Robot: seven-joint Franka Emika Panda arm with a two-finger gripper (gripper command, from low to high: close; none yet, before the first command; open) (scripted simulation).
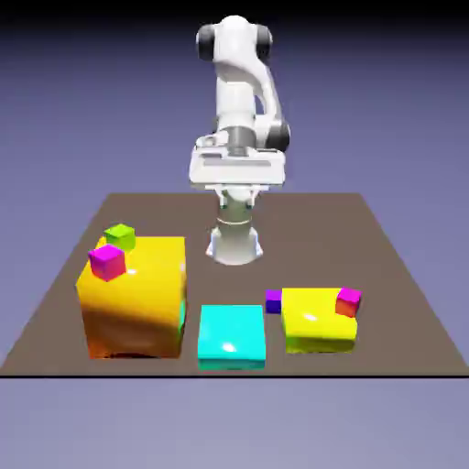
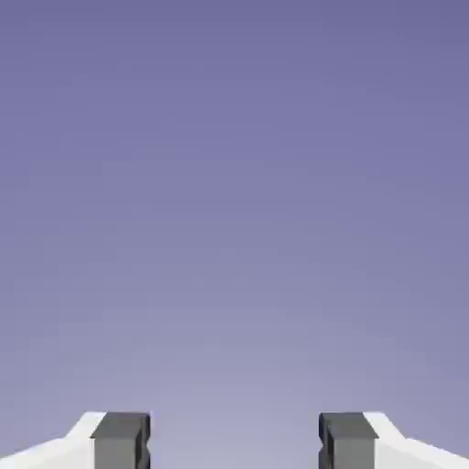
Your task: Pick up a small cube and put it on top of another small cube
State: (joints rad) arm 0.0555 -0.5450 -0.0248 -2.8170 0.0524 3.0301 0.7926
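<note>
The cyan block (image 1: 232, 336) is being seen nearest — empty background is being faced by the end effector (image 2: 234, 441), its fingertips being held apart.

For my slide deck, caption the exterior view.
Robot arm upright behind colored blocks, gripper open, violet cube beside the yellow block.

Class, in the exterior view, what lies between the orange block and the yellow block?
The cyan block lies between the orange block and yellow block.
</note>
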